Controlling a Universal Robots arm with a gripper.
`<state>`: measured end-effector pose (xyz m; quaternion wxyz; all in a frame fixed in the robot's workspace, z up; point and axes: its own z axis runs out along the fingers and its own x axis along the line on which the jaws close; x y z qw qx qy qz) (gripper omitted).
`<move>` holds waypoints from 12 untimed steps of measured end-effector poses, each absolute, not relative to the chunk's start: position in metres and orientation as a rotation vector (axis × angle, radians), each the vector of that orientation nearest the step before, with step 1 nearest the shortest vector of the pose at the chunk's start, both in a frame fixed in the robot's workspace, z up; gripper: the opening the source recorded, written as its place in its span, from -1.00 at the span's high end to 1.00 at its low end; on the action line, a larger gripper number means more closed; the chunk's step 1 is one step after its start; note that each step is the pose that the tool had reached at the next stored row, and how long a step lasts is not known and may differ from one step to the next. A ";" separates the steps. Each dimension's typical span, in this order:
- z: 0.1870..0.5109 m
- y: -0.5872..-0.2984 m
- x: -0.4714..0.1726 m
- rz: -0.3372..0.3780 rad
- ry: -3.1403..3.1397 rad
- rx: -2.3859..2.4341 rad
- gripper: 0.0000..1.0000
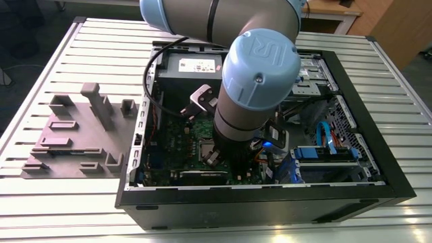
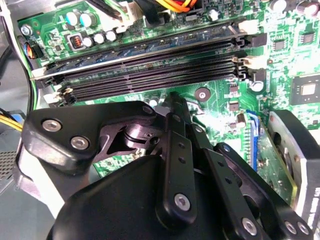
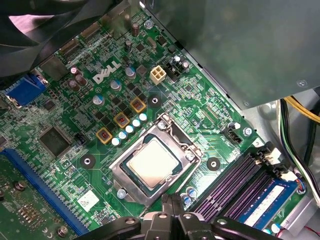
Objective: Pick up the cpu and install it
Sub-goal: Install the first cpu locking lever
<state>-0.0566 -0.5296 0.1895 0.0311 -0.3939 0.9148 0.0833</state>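
The cpu (image 3: 151, 163), a small square chip with a pale metal top, lies flat inside the silver socket frame (image 3: 192, 156) on the green motherboard (image 3: 60, 142). In the first wrist view my gripper (image 3: 173, 201) is just beside the socket's near corner, a little off the cpu, with its black fingers closed together and nothing between them. The second wrist view shows my gripper (image 2: 174, 96) from behind, its tips meeting above the board near the memory slots (image 2: 150, 75). In the exterior view the arm reaches down into the open computer case (image 1: 270, 202), with the gripper (image 1: 212, 158) low over the board.
A big grey box with a white label (image 1: 192, 66) sits at the case's far side. Cables and a blue drive bay (image 1: 327, 154) fill the exterior view's right. A grey parts fixture (image 1: 74, 131) stands on the slatted table, to the exterior view's left. A memory stick (image 3: 267, 200) is beside the socket.
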 end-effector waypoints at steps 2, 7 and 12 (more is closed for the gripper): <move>0.190 -0.530 -0.057 0.256 2.818 -1.214 0.80; 0.190 -0.530 -0.057 0.259 2.815 -1.212 0.80; 0.188 -0.530 -0.058 0.266 2.801 -1.208 0.80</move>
